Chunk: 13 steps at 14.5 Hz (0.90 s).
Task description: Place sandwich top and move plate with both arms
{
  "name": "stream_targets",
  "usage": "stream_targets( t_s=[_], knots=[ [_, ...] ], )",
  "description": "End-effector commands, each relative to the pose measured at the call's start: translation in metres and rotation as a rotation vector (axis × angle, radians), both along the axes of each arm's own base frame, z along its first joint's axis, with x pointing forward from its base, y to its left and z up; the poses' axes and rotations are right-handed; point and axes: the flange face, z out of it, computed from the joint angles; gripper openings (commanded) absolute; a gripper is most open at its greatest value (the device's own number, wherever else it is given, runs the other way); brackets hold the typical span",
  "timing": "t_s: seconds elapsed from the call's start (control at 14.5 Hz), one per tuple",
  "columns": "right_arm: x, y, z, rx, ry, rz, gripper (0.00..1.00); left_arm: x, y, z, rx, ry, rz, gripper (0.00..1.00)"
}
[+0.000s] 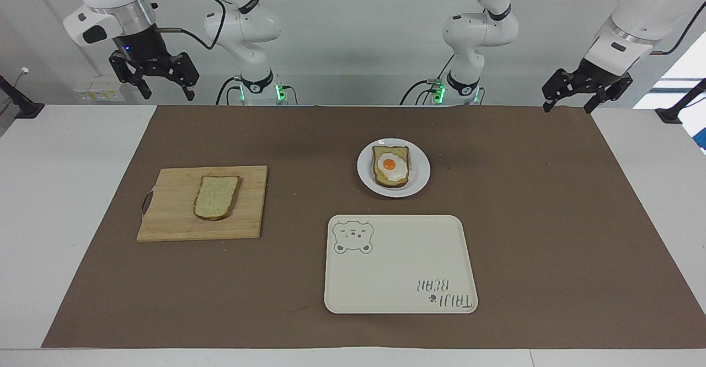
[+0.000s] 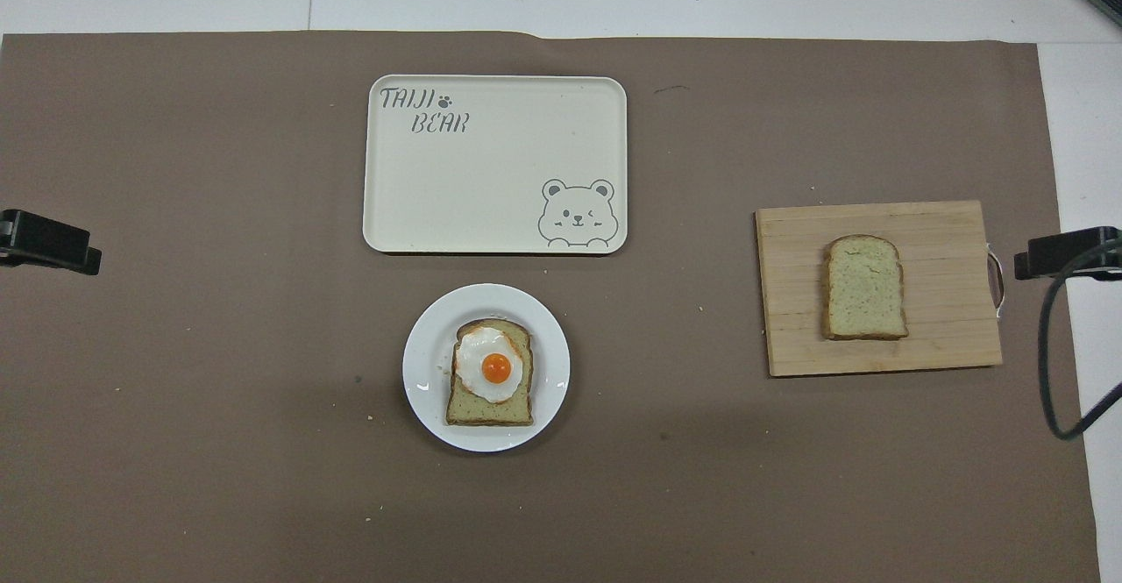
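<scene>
The sandwich top (image 1: 217, 197), a plain speckled bread slice, lies flat on a wooden cutting board (image 1: 171, 207) toward the right arm's end of the table; it also shows in the overhead view (image 2: 863, 287). The white plate (image 1: 367, 171) sits mid-table, nearer to the robots than the tray, and holds a toast slice with a fried egg (image 1: 391, 166). The plate's rim (image 2: 425, 364) shows overhead. My right gripper (image 1: 168, 92) hangs open and empty, raised above the table's edge at its own end. My left gripper (image 1: 569, 106) hangs open and empty, raised at its end.
A cream rectangular tray with a bear drawing (image 1: 400, 265) lies farther from the robots than the plate, bare. The cutting board (image 2: 947, 302) has a small handle at its outer end. A brown mat (image 1: 524, 234) covers the table.
</scene>
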Motion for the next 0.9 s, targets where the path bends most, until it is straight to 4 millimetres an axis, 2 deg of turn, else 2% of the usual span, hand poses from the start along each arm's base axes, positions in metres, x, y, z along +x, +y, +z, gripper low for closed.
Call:
stream_targets(
  t_s=[0.0, 0.83],
  knots=[
    [-0.0019, -0.0044, 0.0000, -0.010, -0.011, 0.011, 1.00, -0.0005, 0.0017, 0.0033, 0.019, 0.006, 0.011, 1.00],
    [-0.0038, -0.0054, -0.0025, -0.009, -0.007, 0.008, 1.00, -0.0005, 0.0017, 0.0033, 0.019, 0.006, 0.011, 1.00]
  ],
)
